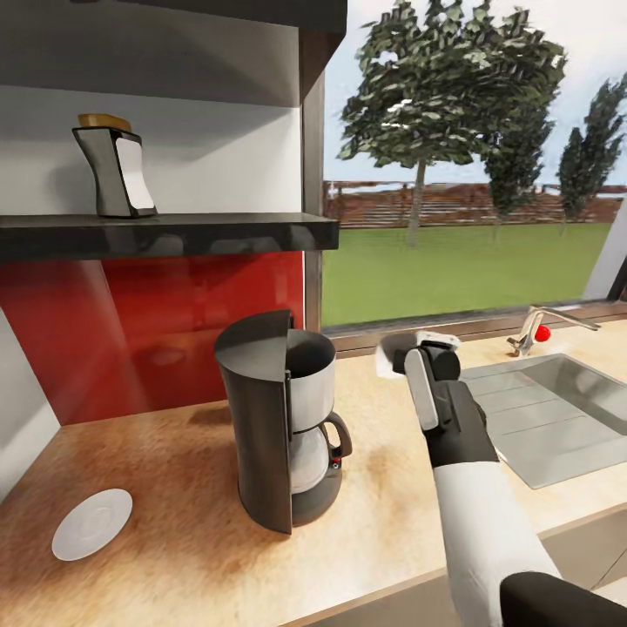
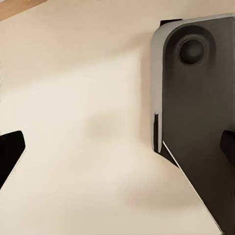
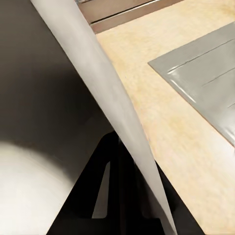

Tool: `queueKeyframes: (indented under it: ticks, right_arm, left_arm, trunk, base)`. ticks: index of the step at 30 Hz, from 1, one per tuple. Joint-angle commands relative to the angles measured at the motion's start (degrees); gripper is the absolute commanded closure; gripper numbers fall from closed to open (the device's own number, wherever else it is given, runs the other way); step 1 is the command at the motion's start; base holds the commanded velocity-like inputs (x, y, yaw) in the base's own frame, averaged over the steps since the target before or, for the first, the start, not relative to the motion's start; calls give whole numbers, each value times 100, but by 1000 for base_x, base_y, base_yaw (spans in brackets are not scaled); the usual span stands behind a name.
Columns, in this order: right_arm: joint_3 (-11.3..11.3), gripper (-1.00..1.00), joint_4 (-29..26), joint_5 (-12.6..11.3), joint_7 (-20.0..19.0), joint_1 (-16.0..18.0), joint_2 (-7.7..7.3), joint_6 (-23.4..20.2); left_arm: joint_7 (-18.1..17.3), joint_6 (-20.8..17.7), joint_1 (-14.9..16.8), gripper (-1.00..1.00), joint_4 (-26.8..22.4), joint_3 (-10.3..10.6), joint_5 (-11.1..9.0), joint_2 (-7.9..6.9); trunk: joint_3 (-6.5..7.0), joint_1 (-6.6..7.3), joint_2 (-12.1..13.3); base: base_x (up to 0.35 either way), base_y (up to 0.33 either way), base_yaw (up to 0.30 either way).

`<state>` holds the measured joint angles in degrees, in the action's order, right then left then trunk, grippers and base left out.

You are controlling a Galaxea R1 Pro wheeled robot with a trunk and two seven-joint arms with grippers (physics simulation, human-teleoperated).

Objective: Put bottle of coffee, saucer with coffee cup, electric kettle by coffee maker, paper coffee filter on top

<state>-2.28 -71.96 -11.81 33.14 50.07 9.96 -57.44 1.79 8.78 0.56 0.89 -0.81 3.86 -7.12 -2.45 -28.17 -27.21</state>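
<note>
1. Saucer [image 1: 91, 523] lies at the counter's [image 1: 183, 453] far left, near the front edge, white and round with a shallow centre ring; bare counter surrounds it on all sides.
2. Bottle [image 1: 116, 167] stands upright on the dark shelf [image 1: 174, 233] above, dark with a white panel and a tan cap, well back from the shelf's right end.
3. Coffee maker [image 1: 279, 422] sits mid-counter, dark body and steel basket over a glass carafe; open counter lies left and in front of it.
4. Right gripper [image 1: 416, 341], just right of the maker's top, is closed on a white paper filter [image 3: 105, 105].
5. Sink [image 1: 549, 409] and faucet [image 1: 544, 326] fill the far right.
6. Left gripper [image 2: 117, 147] has its fingers spread wide and holds nothing, facing a pale surface.
</note>
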Motion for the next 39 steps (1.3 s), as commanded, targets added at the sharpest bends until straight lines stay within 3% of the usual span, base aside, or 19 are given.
queueKeyframes:
  ticks: [1, 3, 6, 13, 17, 21, 27, 35, 39]
  right_arm:
    - [-63, 100, 7, -129, 70, 19, 4, 2]
    - [-438, 100, 58, -335, 70, 49, 4, -2]
    - [-683, 100, 100, -415, 70, 60, 2, -4]
    - [-790, 100, 198, -446, 70, 87, -83, -83]
    - [-798, 100, 852, -445, 70, 345, -153, -229]
    - [-800, 100, 1853, -451, 70, 803, -198, -256]
    - [-794, 100, 2553, -431, 70, 1415, -269, -256]
    - [-799, 100, 4205, -436, 69, 2621, -351, -256]
    - [-800, 100, 4649, -438, 70, 2944, -353, -256]
  left_arm:
    - [20, 29, 6, -100, 11, -11, 72, -2]
    - [22, 39, 6, -100, 15, -14, 154, -7]
    - [28, 43, 6, -100, 22, -17, 181, -11]
    - [31, 60, 6, -100, 17, -30, 184, -4]
    - [31, 55, 6, -100, 22, -32, 178, -1]
    - [32, 57, 6, -100, 25, -33, 173, 3]
    - [24, 52, 6, -100, 19, -33, 176, 29]
    - [27, 39, 6, -100, 11, -33, 192, 31]
    - [30, 37, 6, -100, 2, -33, 199, 27]
  trunk:
    - [-12, -3, -12]
    - [-12, -3, -12]
    - [-12, -3, -12]
    - [-12, -3, -12]
    - [-12, -3, -12]
    - [-12, -3, -12]
    - [-12, -3, -12]
    - [-12, -3, -12]
    - [-12, -3, -12]
  base:
    - [0, 0, 0]
    - [0, 0, 0]
    - [0, 0, 0]
    - [0, 0, 0]
    - [0, 0, 0]
    - [0, 0, 0]
    - [0, 0, 0]
    - [0, 0, 0]
    - [0, 0, 0]
